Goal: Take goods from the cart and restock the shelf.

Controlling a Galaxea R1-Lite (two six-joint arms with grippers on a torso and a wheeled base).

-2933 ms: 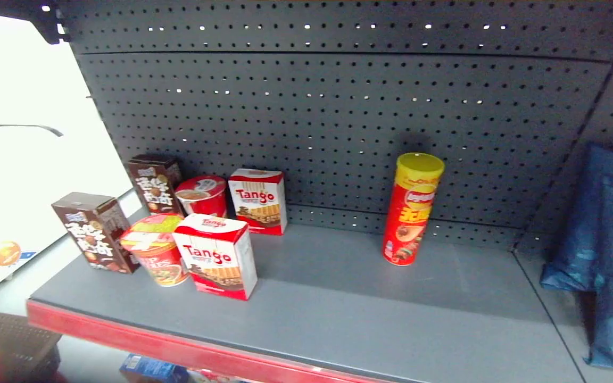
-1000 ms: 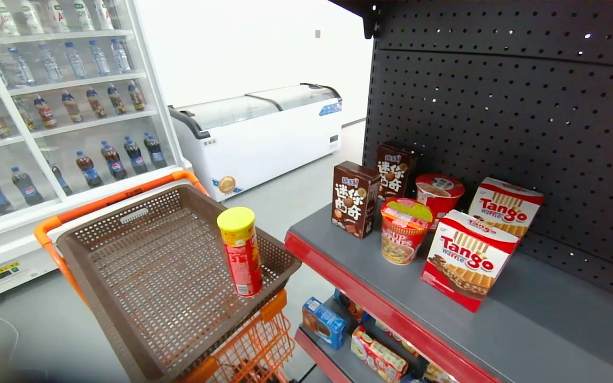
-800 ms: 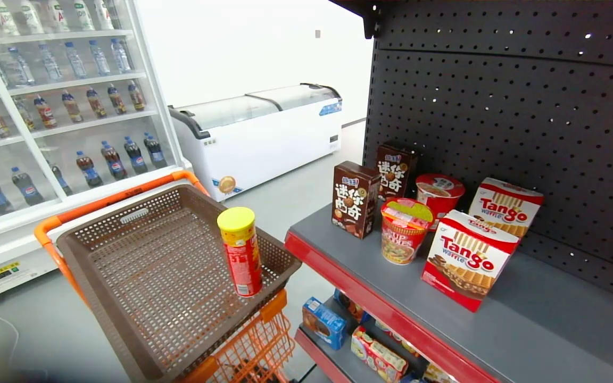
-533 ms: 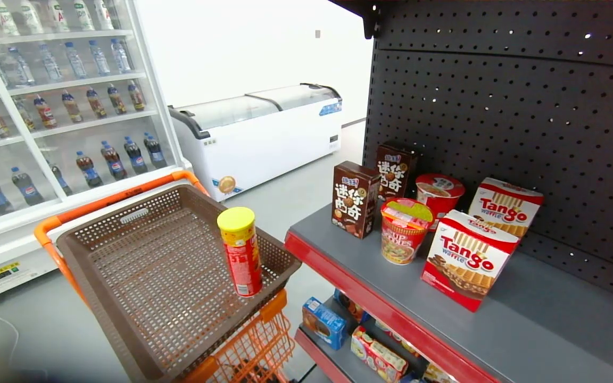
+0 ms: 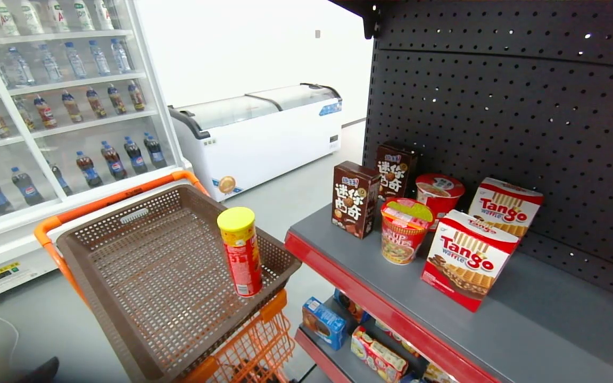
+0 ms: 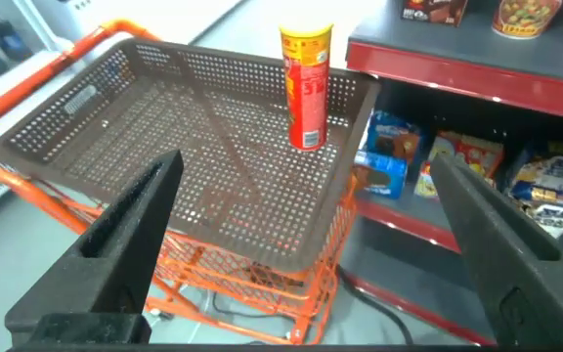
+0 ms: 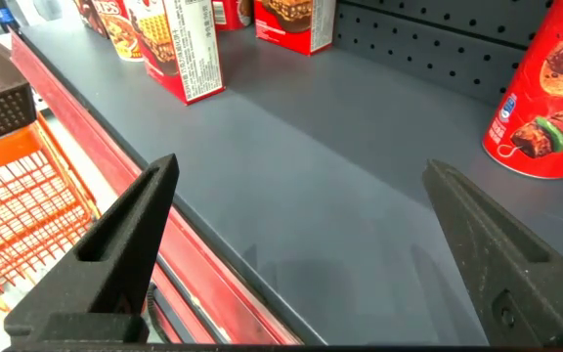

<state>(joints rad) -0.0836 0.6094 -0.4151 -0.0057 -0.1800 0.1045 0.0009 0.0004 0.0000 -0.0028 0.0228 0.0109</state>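
– Fingers first: left fingers (image 6: 115, 254) are spread wide with nothing between them, hanging outside the cart's basket (image 6: 96, 137). Right fingers (image 7: 115, 244) are likewise apart and empty, over the shelf (image 7: 291, 166).

– What's left to move?

– One can (image 5: 240, 250), upright in the basket, close to the wall on the shelf side. A second can (image 7: 545, 108) already stands on the shelf by the pegboard. So I judge I'm at the start of another fetch: the approach, with no grasp yet.

– Next move?

– I'd bring the left fingers down around the can's middle, one on each side, and close gently. It's tall and narrow, so a nudge from one finger could tip it. Then I'd lift it clear of the basket rim and the shelf's red lip before carrying it across.

– Where would you set it?

– Boxes (image 5: 466, 255) and cups (image 5: 402, 229) crowd the shelf's left end. The bare stretch to their right, toward the second can, looks the sensible spot.
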